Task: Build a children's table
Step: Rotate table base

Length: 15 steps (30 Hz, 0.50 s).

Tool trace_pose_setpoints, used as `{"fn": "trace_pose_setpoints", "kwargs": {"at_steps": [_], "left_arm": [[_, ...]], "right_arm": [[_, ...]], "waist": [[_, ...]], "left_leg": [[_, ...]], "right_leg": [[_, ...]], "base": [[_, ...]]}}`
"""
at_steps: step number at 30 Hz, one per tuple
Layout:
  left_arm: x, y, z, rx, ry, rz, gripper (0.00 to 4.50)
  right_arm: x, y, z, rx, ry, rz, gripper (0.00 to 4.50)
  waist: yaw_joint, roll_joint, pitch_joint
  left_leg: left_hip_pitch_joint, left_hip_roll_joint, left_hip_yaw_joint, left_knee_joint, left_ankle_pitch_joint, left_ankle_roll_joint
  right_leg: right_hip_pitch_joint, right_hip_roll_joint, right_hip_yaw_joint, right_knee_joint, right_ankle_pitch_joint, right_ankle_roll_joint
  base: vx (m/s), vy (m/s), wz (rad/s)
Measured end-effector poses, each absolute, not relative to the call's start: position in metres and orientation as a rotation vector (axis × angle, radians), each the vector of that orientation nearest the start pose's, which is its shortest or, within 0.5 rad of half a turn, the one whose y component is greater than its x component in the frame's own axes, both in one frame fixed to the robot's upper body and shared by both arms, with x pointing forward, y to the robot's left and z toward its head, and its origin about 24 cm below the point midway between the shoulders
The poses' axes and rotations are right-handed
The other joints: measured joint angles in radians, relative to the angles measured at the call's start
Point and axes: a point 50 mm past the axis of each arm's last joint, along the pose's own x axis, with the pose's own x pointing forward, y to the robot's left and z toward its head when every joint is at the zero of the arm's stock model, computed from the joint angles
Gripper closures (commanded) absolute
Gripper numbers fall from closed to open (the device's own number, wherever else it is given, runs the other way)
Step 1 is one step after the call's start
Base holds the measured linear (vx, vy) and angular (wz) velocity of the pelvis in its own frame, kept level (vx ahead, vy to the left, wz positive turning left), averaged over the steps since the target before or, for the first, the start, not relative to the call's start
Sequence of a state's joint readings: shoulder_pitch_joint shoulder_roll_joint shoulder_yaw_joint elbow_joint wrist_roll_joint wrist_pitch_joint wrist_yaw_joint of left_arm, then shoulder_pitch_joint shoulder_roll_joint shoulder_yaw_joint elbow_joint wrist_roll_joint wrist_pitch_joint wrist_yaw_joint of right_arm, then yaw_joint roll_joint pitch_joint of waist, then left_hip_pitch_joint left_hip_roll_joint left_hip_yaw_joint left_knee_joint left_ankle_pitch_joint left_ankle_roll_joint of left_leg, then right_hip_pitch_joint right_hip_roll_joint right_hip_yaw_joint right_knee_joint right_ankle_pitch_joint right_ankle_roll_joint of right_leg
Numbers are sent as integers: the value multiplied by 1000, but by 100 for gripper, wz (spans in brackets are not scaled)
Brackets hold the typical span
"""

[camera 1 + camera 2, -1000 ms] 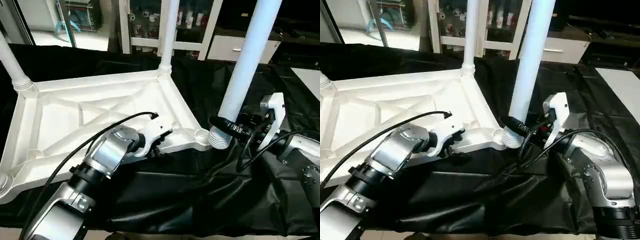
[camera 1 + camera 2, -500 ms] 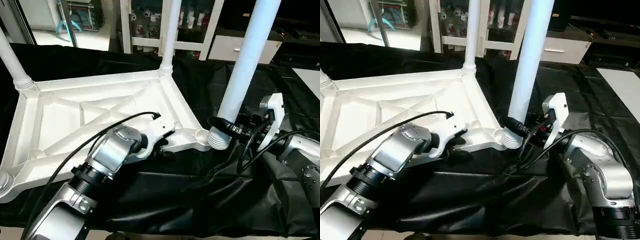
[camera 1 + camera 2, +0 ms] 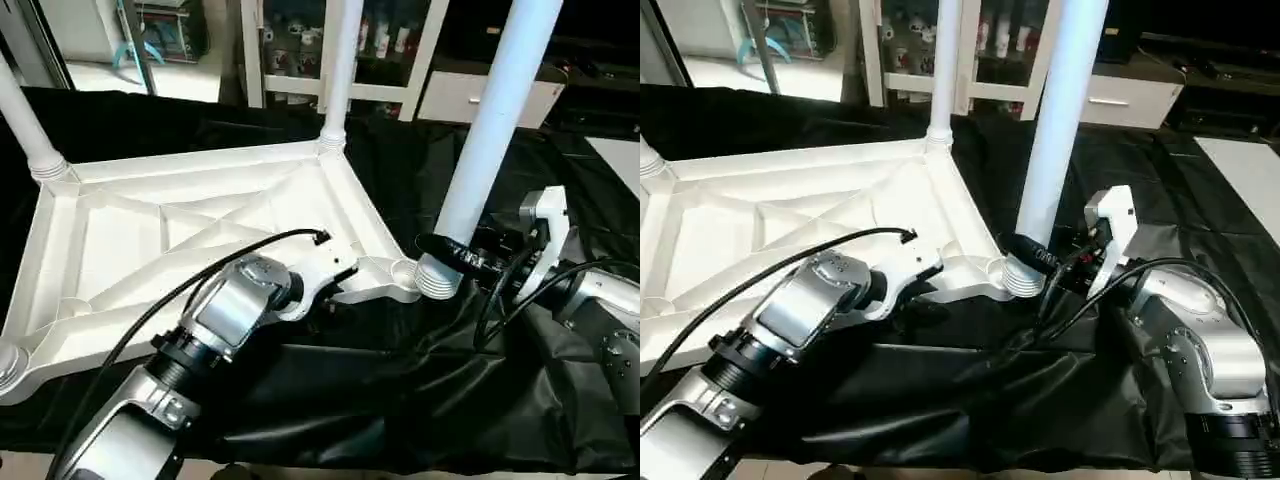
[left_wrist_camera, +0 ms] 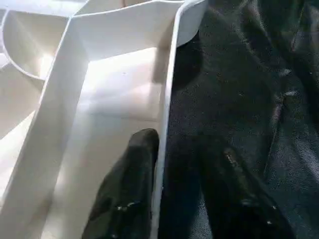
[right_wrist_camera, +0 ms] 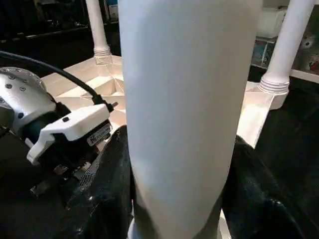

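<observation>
Your left gripper [image 4: 172, 199] pinches the upturned tabletop's [image 3: 150, 240] near rim; your right gripper [image 5: 174, 199] clamps the upright leg [image 3: 485, 140] beside the near-right socket [image 3: 402, 270].

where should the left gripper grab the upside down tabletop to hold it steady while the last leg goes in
Probably on the thin upright rim of the tabletop, beside the open corner socket, coming from the near side. The rim is narrow enough to straddle: the left gripper has one finger inside and one outside. The right gripper holds the leg.
</observation>
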State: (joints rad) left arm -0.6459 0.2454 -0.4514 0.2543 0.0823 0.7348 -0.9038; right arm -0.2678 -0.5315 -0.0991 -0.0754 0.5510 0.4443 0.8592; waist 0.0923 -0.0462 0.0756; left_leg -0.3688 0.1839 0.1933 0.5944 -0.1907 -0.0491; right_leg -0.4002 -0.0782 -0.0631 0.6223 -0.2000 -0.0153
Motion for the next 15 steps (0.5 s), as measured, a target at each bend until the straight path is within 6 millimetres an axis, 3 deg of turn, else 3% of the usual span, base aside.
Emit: {"fn": "trace_pose_setpoints", "kwargs": {"at_steps": [15], "left_arm": [[311, 75, 71, 528, 611, -1166, 447]], "right_arm": [[278, -196, 128, 60, 50, 899, 262]], "waist": [[0, 1, 0]], "left_leg": [[0, 0, 0, 1, 0, 0]], "right_leg": [[0, 0, 0, 1, 0, 0]], "base": [[0, 0, 0]]}}
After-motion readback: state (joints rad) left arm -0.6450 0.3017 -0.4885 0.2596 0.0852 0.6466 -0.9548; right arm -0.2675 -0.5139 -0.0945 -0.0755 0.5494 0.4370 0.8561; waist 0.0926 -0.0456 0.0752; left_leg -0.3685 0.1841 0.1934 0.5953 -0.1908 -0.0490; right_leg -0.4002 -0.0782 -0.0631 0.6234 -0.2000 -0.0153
